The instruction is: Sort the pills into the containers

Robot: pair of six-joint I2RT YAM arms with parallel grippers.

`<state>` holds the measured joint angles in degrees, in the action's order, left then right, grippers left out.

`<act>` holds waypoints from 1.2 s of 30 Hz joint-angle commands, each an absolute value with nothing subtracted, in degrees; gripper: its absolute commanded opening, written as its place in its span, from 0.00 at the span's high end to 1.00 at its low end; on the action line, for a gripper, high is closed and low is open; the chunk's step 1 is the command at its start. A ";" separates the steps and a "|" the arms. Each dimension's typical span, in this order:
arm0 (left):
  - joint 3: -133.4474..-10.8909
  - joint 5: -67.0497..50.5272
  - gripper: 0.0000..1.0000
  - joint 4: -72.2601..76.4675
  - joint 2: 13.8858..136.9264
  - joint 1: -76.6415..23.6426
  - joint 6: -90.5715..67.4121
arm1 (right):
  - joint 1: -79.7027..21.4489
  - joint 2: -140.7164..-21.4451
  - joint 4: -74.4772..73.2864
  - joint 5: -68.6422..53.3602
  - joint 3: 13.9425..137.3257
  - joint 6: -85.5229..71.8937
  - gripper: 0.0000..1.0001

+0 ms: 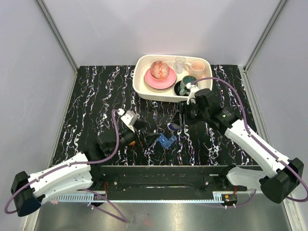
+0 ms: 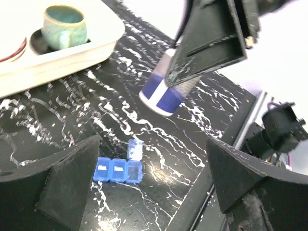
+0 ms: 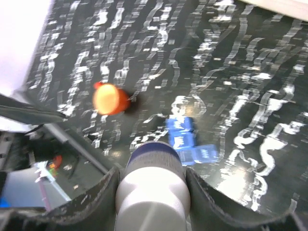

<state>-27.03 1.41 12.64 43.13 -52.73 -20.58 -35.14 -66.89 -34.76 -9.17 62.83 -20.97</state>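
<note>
The blue translucent pill box (image 1: 167, 141) lies on the black marbled table; one end compartment has its lid flipped open (image 2: 136, 148). My left gripper (image 1: 153, 138) is open and empty just left of the box, which lies between its fingers in the left wrist view (image 2: 118, 169). My right gripper (image 1: 184, 119) is shut on a white bottle with a blue label (image 1: 173, 126), tilted above the table beyond the box (image 2: 163, 94). In the right wrist view the bottle (image 3: 154, 187) fills the jaws, with the box (image 3: 185, 139) and the orange cup (image 3: 110, 98) below it.
A white tray (image 1: 142, 86) stands at the back with pink plates, a patterned bowl, a clear glass, a pink cup and the teal mug (image 2: 65, 26). A black rail (image 1: 163, 173) runs along the near table edge.
</note>
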 commanded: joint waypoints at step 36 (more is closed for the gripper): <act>-38.07 -1.14 1.00 22.32 60.65 -64.16 -10.19 | -34.98 -60.91 -28.39 -44.65 61.26 -28.65 0.42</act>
<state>-36.42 -2.68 17.34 60.80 -64.53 -7.66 -34.33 -63.92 -30.59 -42.65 60.75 -27.20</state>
